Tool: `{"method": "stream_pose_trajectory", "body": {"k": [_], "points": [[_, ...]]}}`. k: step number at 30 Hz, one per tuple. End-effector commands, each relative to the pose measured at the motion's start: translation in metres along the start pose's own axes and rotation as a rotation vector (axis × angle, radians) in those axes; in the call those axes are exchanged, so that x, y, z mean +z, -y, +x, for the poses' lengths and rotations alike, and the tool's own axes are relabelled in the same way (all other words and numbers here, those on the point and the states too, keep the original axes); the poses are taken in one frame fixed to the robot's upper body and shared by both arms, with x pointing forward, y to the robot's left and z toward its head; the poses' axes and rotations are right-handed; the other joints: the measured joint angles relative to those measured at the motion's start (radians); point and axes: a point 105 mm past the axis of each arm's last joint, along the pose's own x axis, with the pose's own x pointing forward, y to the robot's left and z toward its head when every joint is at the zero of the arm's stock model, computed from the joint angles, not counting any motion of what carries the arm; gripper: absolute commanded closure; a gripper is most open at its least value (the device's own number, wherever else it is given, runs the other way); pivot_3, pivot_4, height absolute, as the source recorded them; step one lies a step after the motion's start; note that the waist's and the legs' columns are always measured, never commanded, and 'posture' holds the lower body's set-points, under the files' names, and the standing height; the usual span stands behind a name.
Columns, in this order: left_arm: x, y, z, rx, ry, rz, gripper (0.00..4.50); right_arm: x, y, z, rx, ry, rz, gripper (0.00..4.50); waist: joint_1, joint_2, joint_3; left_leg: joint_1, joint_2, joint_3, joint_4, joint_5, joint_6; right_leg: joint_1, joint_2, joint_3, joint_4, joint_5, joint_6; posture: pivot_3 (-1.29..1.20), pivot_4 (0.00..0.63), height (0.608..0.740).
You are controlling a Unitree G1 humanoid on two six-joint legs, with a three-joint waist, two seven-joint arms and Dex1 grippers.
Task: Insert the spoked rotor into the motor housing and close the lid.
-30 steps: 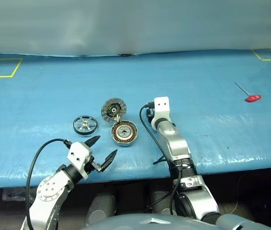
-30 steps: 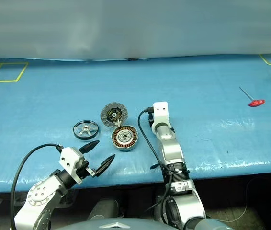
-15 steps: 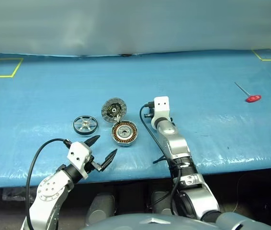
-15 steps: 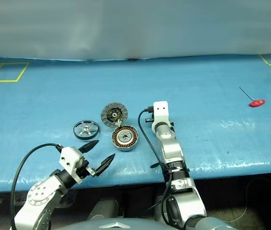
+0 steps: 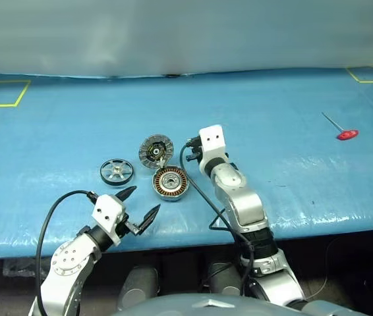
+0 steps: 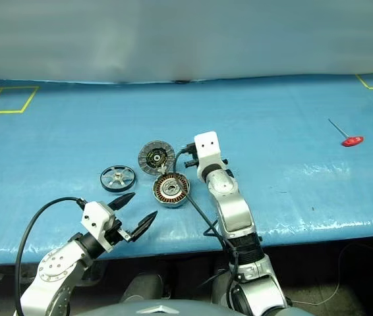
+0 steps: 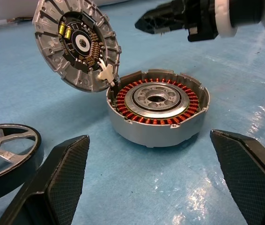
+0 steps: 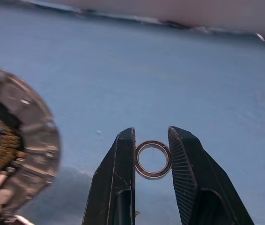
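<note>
The spoked rotor (image 5: 116, 171) lies flat on the blue table, left of the motor housing (image 5: 171, 182), whose copper coils face up. The lid (image 5: 156, 151) stands tilted at the housing's far edge, dark inner face showing. My left gripper (image 5: 138, 205) hangs open just in front of the housing, its fingers (image 7: 62, 173) wide on either side of the housing in the left wrist view. My right gripper (image 8: 152, 133) hovers beside the lid, to its right, shut on a small metal ring (image 8: 153, 142). The left wrist view shows it (image 7: 142, 22) above the housing's far side.
A red-handled tool (image 5: 346, 134) lies far right on the table. Yellow tape squares (image 5: 2, 93) mark the back corners. The table's front edge (image 5: 193, 240) runs just behind my left gripper. A black cable (image 5: 203, 191) trails from the right wrist, right of the housing.
My right arm has lifted and swung left, toward the lid. The left gripper and the three motor parts have not moved.
</note>
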Motion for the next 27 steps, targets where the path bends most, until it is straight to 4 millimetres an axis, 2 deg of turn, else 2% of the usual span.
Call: {"method": "stream_pose_trajectory", "body": {"k": [1,8,18,27], "points": [[0.005,-0.002,-0.001,0.012,0.022,0.023,0.00,0.016,-0.021,-0.011,0.110,0.057,-0.048,3.83,0.001,0.000,0.000,0.000,0.000,0.000,0.000,0.000,0.000,0.000,0.000,0.000,0.000,0.000,0.000,0.00,0.150,0.740],[0.003,-0.002,-0.005,0.019,0.017,0.018,0.00,0.018,-0.042,-0.030,0.256,0.052,-0.103,3.83,0.005,0.000,0.000,0.000,0.000,0.000,0.001,0.000,0.000,-0.001,-0.001,0.000,-0.001,-0.001,-0.002,0.00,0.150,0.740],[0.003,-0.003,-0.005,0.016,0.016,0.024,0.00,-0.019,-0.060,-0.033,0.374,-0.071,-0.042,3.83,0.005,-0.001,0.000,0.000,0.000,0.000,0.001,0.000,0.000,-0.001,-0.002,0.000,-0.001,-0.001,-0.001,0.00,0.150,0.740],[0.002,-0.002,-0.006,0.014,0.013,0.018,0.00,-0.042,-0.060,-0.034,0.385,-0.143,-0.009,3.83,0.007,-0.001,0.000,0.000,0.000,0.000,0.001,0.000,0.000,-0.001,-0.002,0.000,-0.001,-0.001,-0.001,0.00,0.150,0.740]]}}
